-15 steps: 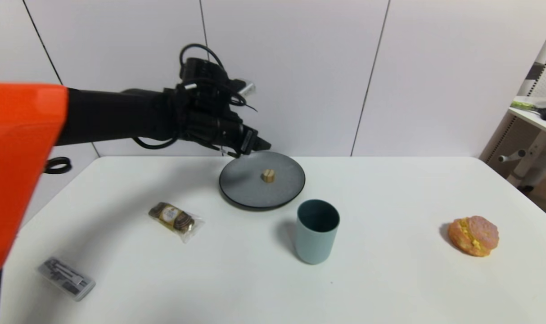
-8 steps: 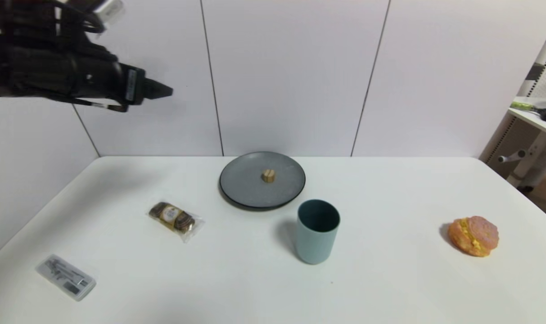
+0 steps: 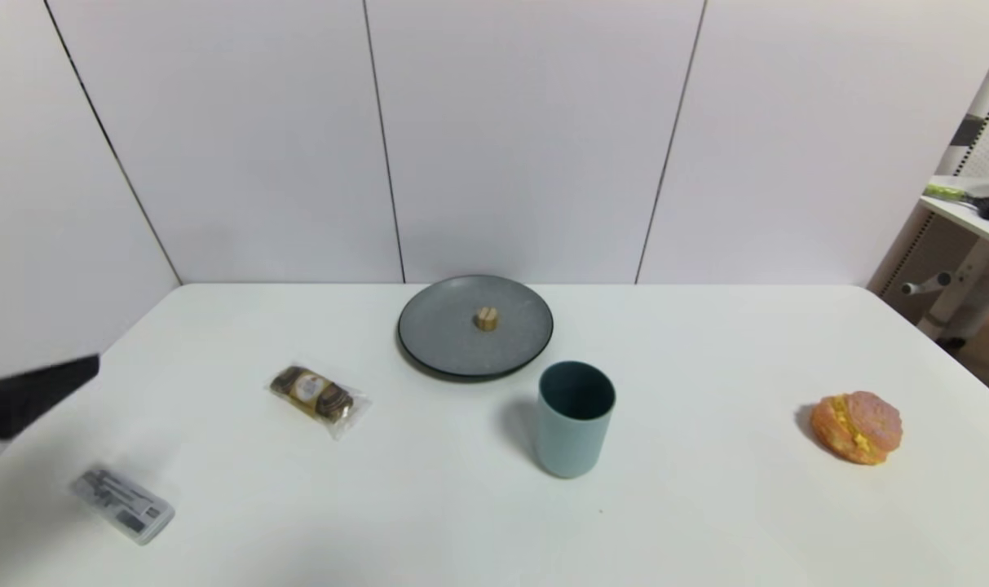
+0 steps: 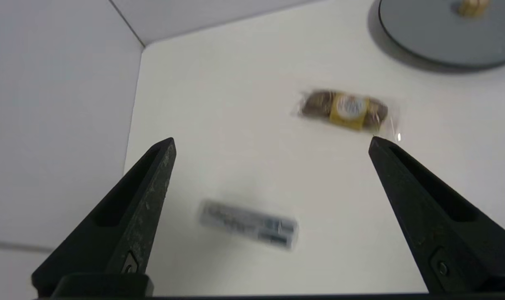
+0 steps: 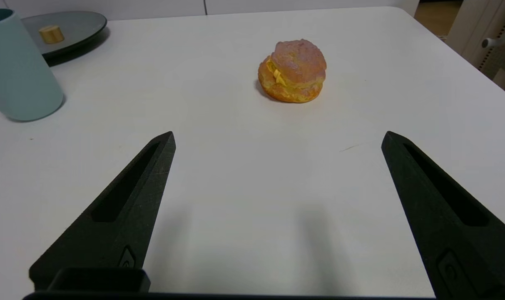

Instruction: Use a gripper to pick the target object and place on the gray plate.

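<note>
Sitting upright near the middle of the plate [image 3: 429,334], the block [image 3: 486,318] is where the task wants it, so the placing looks done. It is a small rounded tan piece of wood with darker grain, its flat base on a matte dark-gray disc with a darker rim. That shallow, level dish gives it little reason to roll.

From the block, the cup [image 3: 574,424] stands at about 5 o'clock, just off the plate's rim; it is a smooth blue-gray cylinder, open at the top. A snack [image 3: 316,393] in crinkly clear wrap lies at 8 o'clock, well apart from the plate. Farther out the same way, near the table's [image 3: 706,522] left front corner, lies a flat gray packet [image 3: 121,504] with dark print. At 4 o'clock, well off to the right, sits a bumpy orange-pink bun [image 3: 858,427].

Left gripper [image 4: 271,143] hangs at the table's left edge, its tapered black fingers spread wide and holding nothing, the packet showing below the gap. Only a dark tip of it shows in the head view. Right gripper [image 5: 277,139] hovers low over bare table short of the bun, likewise spread and empty, apparently parked.
</note>
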